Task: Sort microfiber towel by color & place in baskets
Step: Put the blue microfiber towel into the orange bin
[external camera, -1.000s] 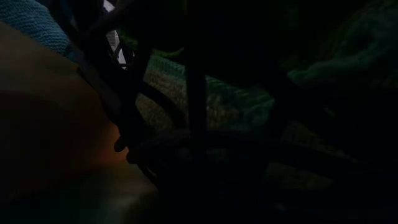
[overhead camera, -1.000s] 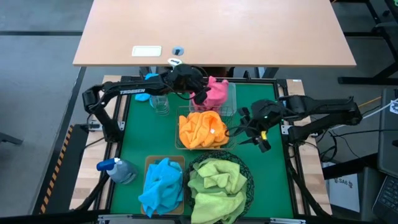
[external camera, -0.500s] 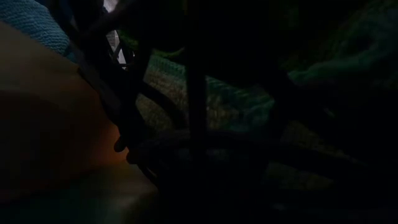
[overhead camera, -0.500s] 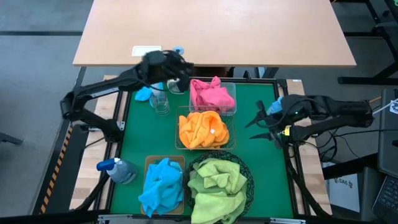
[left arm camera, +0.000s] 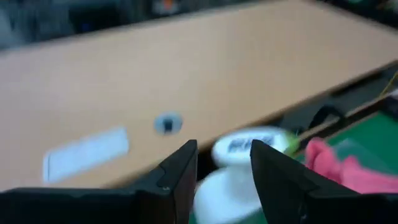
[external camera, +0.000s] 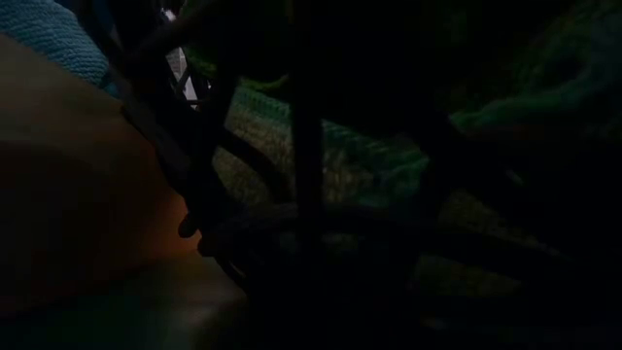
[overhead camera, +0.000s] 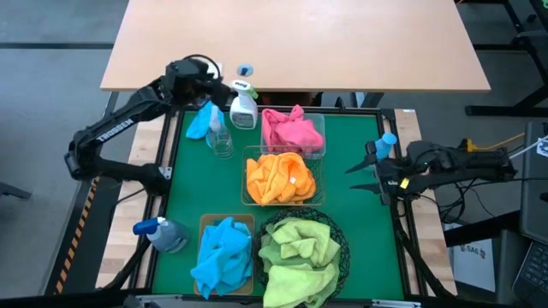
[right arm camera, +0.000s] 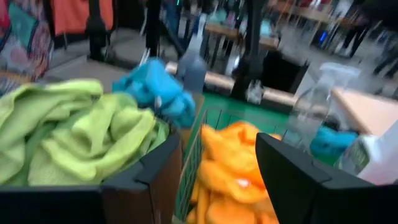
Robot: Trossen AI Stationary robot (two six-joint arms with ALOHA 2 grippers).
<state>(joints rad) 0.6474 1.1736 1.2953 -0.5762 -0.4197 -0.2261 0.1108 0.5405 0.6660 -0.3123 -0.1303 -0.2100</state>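
Apparently sorted: pink towel (overhead camera: 292, 130), orange towel (overhead camera: 278, 176), blue towel (overhead camera: 222, 256), green towel (overhead camera: 299, 249) each basketed; left fingers (left arm camera: 180, 171) and right fingers (right arm camera: 298, 174) parted, empty, clear of worktop (overhead camera: 351, 137).

Pale wooden desk (overhead camera: 295, 43) beyond the green work table (overhead camera: 360, 218), grey floor (overhead camera: 51, 68).

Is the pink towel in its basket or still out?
In. The pink towel lies bunched inside the clear basket, both hands clear of it.

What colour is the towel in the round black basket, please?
Lime green towel, clearest in the high view.
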